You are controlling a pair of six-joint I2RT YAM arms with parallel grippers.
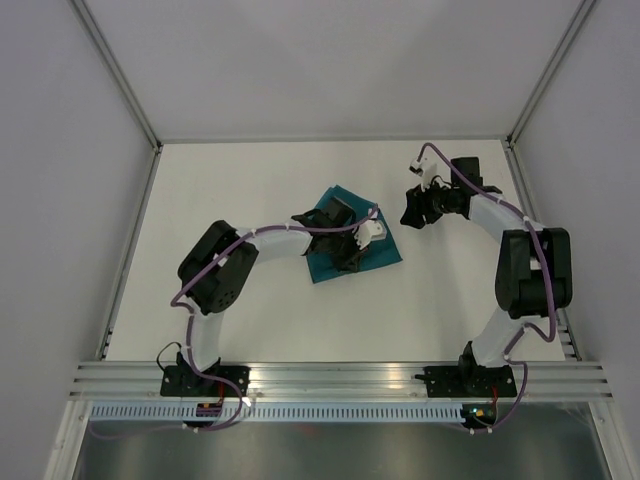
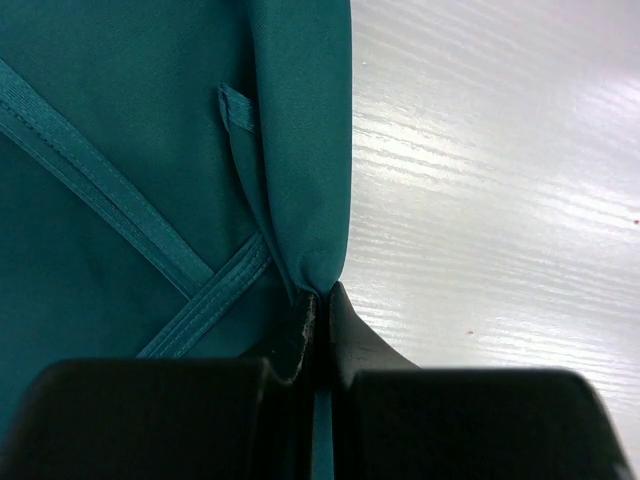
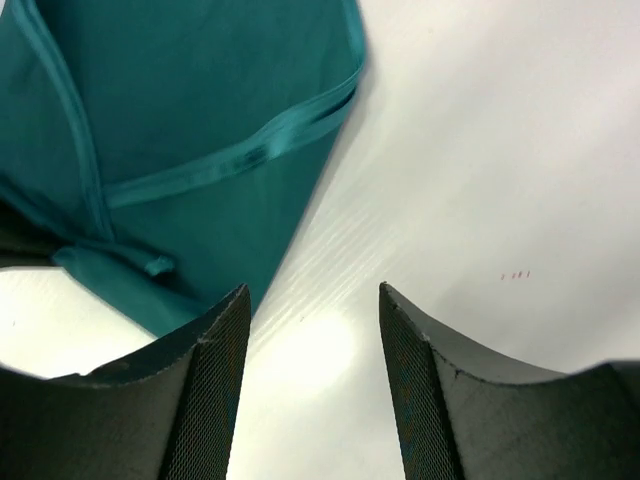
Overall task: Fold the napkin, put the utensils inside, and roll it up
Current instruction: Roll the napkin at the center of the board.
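Note:
The teal napkin [image 1: 384, 255] lies folded and wrinkled in the middle of the white table. My left gripper [image 1: 345, 245] rests on top of it. In the left wrist view the left gripper [image 2: 322, 295] is shut on a raised fold at the edge of the napkin [image 2: 120, 130], with cloth running down between the jaws. My right gripper [image 1: 413, 214] hangs just right of the cloth. The right wrist view shows this gripper [image 3: 312, 290] open over bare table, with the napkin [image 3: 190, 120] ahead to the left and nothing between its fingers. The utensils are out of view.
The white table [image 1: 250, 180] is walled at the back and both sides, with metal rails [image 1: 130, 240] along the left and right edges. An aluminium beam [image 1: 340, 375] carrying both arm bases crosses the near edge.

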